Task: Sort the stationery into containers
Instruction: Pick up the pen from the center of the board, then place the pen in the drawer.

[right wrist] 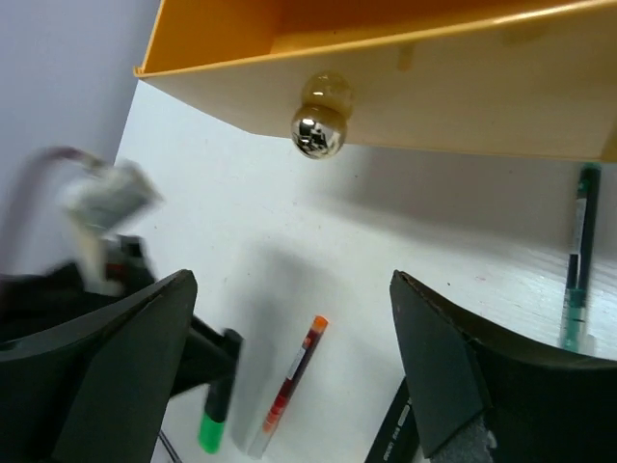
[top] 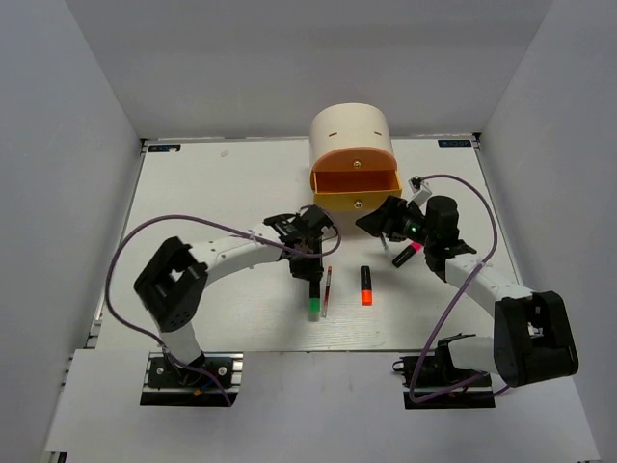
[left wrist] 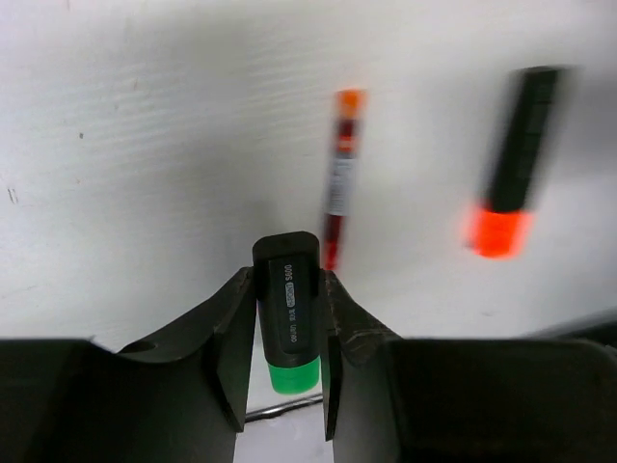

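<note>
Left gripper (left wrist: 287,289): jaws clenched on the green highlighter (left wrist: 289,318), low over the table. The red pen (left wrist: 337,183) lies just to its right, so a skewed lift could knock it. Right gripper (right wrist: 289,289): jaws spread and empty, close before the open orange drawer (right wrist: 405,106). Risk: the arms could collide at drop-off.

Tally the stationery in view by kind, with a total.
Highlighters: 3 (green highlighter, orange highlighter, pink highlighter)
Pens: 2 (red pen, dark pen)
Total: 5
</note>
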